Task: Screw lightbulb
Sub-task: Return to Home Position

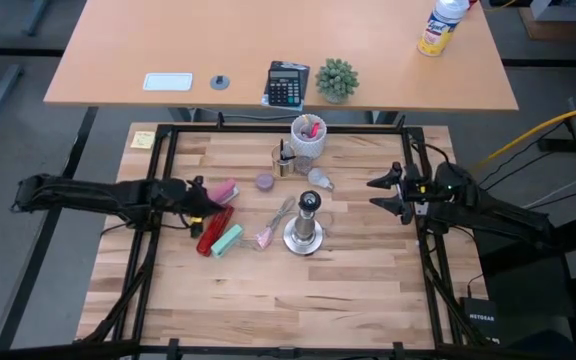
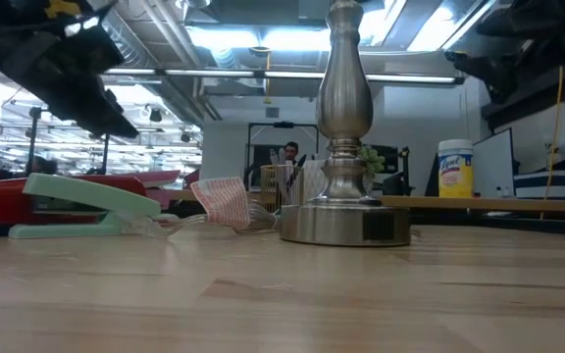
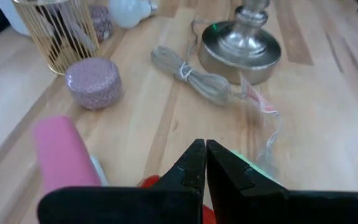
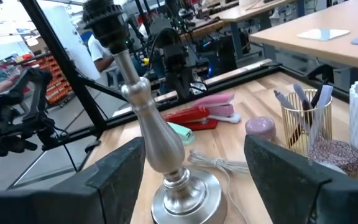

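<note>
Lightbulb [image 1: 319,179] lies on its side on the wooden table [image 1: 368,290]. It sits between the white cup [image 1: 308,135] and the lamp stand [image 1: 305,230], near both and apart from the stand's socket. A gold wire holder [image 1: 283,160] and a purple tin [image 1: 265,181] sit just beside it, toward the left.

Left gripper [image 3: 204,163]: jaws pressed together, grasping nothing. It hovers over the left part of the table, above the pink stapler [image 1: 224,189] and red stapler [image 1: 211,228], with a mint stapler [image 1: 228,240] next to them. A bundled cord [image 1: 278,214] runs between the staplers and the stand base.

Right gripper [image 1: 383,194]: jaws spread wide, released, nothing between them. It sits at the table's right edge beside the black frame rail [image 1: 416,160], pointing toward the stand and well apart from it.

Open room: bare wood lies between the stand and the right gripper. A bare band also runs along the whole near edge. The clutter is confined to the centre and the far-left part.
</note>
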